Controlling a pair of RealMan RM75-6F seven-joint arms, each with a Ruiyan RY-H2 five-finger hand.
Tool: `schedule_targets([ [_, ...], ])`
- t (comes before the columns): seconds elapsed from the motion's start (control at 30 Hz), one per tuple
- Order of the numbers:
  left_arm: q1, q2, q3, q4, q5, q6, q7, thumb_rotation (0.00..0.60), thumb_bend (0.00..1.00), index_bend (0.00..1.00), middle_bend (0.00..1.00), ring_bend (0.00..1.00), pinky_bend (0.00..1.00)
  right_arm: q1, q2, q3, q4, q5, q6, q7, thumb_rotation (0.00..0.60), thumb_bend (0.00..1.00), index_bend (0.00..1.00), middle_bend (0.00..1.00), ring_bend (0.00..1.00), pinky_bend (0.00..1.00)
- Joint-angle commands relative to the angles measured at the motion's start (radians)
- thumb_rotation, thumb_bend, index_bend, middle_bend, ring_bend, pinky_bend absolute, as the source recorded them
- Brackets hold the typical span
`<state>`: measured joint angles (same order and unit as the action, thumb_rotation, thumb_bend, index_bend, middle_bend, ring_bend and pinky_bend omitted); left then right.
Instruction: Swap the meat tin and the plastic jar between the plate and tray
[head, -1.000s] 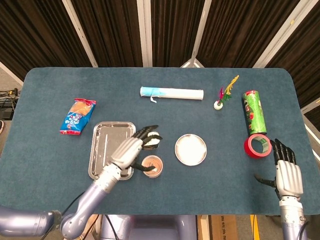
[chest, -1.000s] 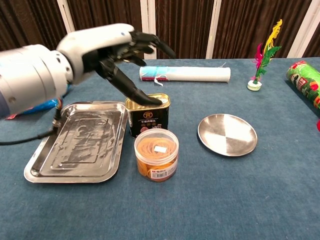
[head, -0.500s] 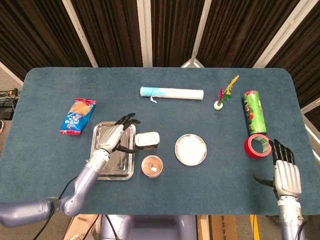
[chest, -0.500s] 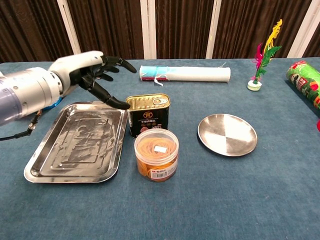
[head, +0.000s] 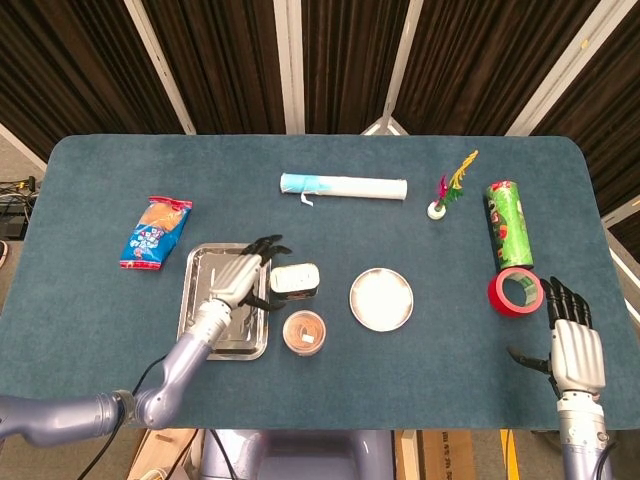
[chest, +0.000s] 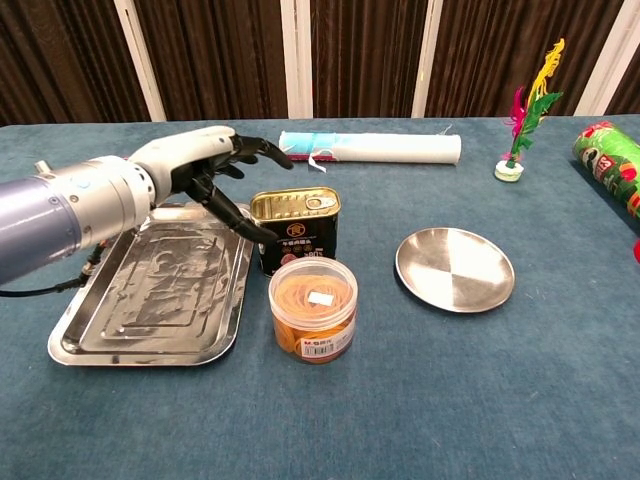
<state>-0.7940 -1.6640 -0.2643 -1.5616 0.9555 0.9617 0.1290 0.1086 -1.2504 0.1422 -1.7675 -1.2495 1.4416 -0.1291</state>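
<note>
The gold meat tin (chest: 295, 230) (head: 295, 279) stands on the cloth between the steel tray (chest: 130, 315) (head: 198, 330) and the round plate (chest: 455, 268) (head: 381, 299). Just in front of it stands the clear plastic jar (chest: 312, 308) (head: 304, 332) with orange contents. My left hand (chest: 215, 170) (head: 243, 279) hovers over the tray's far right corner, fingers spread, its thumb reaching to the tin's left side. It holds nothing. My right hand (head: 572, 340) is held open above the table's near right edge, seen only in the head view.
A rolled white sheet (chest: 370, 148) lies behind the tin. A snack packet (head: 155, 232) lies left of the tray. At the right are a feather shuttlecock (chest: 528, 110), a green canister (head: 508, 223) and a red tape roll (head: 516, 291).
My left hand moved away from above the tin, swung left over the tray, then came back lower beside the tin's left side. The right hand stayed still.
</note>
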Motion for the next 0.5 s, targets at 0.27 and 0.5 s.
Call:
schedule_targets([
  [0.27,-0.031,-0.092,0.019,0.05,-0.009,0.05,0.125,0.6,0.25,0.26,0.17,0.08,0.2,0.004,-0.003,0.006,0.011,0.012,-0.017,0.011,0.6,0.0,0.0,0.0,0.02,0.0],
  [0.5,-0.029,-0.113,0.009,0.067,-0.02,0.076,0.153,0.6,0.34,0.32,0.26,0.17,0.27,0.007,0.001,0.003,0.012,0.009,-0.031,0.022,0.6,0.0,0.0,0.0,0.02,0.0],
])
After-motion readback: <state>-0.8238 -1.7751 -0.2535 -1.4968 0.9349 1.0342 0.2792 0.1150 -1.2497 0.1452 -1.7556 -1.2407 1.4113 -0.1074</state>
